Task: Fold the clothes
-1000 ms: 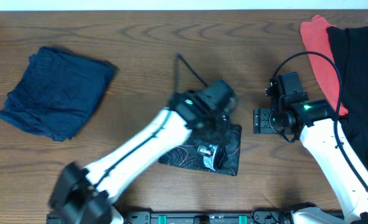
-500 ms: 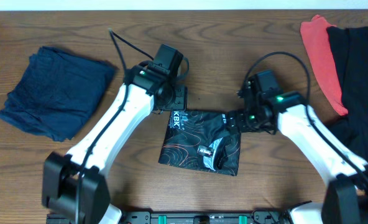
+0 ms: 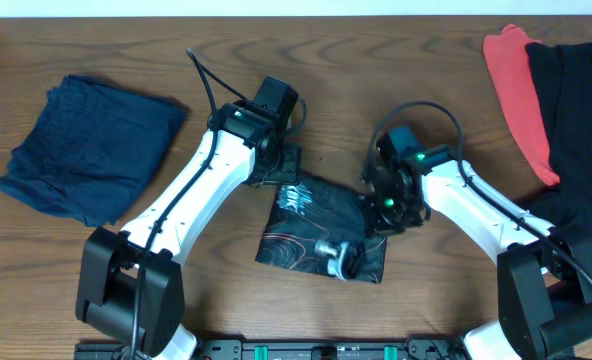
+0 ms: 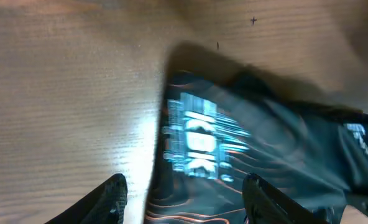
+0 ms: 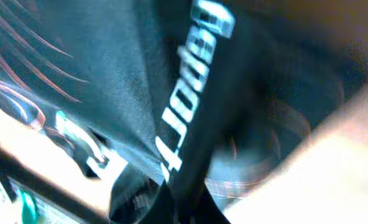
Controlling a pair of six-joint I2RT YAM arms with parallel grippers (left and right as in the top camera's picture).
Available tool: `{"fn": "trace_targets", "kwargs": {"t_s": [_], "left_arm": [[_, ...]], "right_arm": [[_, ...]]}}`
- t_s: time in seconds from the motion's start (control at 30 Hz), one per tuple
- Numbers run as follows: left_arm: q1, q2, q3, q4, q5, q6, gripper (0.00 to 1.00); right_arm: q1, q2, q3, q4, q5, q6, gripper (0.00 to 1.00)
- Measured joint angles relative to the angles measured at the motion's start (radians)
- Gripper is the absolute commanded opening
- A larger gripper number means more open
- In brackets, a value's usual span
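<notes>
The black jersey with orange contour lines and white lettering lies folded near the table's front middle. My left gripper hovers at its upper left corner. In the left wrist view this gripper is open, its fingertips standing on either side of the jersey's left edge. My right gripper sits at the jersey's upper right edge. The right wrist view shows that gripper shut, pinching a ridge of the black lettered fabric. Both wrist views are blurred.
A crumpled navy garment lies at the far left. At the right edge a red garment lies partly under a black one. Bare wooden table runs along the back.
My left arm swung off the jersey to its upper left corner and opened wider. My right arm came in from the right and shut on the upper right edge, rumpling it.
</notes>
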Motion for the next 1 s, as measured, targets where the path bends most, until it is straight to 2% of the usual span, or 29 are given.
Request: {"fn": "trace_targets", "kwargs": {"t_s": [0.1,0.13,0.2,0.27,0.5,0.8,1.0], "left_arm": [[0.0,0.0,0.0,-0.005,0.0,0.0,0.61],[0.0,0.0,0.0,-0.005,0.0,0.0,0.62],[0.0,0.0,0.0,-0.004,0.0,0.0,0.62],[0.0,0.0,0.0,-0.005,0.0,0.0,0.62],[0.0,0.0,0.0,-0.016,0.0,0.0,0.63],[-0.003,0.0,0.0,-0.016,0.027,0.008,0.82],[-0.005,0.001,-0.024,0.016,0.063,0.03,0.84]], "right_arm": [[-0.013,0.0,-0.002,-0.121,0.126,0.061,0.02],[-0.019,0.0,-0.003,-0.126,0.169,0.077,0.07],[-0.031,0.0,-0.003,-0.116,0.241,0.101,0.29],[-0.033,0.0,-0.004,-0.093,0.285,0.106,0.34],[-0.034,0.0,-0.004,-0.071,0.421,0.151,0.35],[-0.076,0.0,-0.004,-0.092,0.515,0.203,0.38],[-0.078,0.0,-0.004,-0.092,0.51,0.207,0.41]]}}
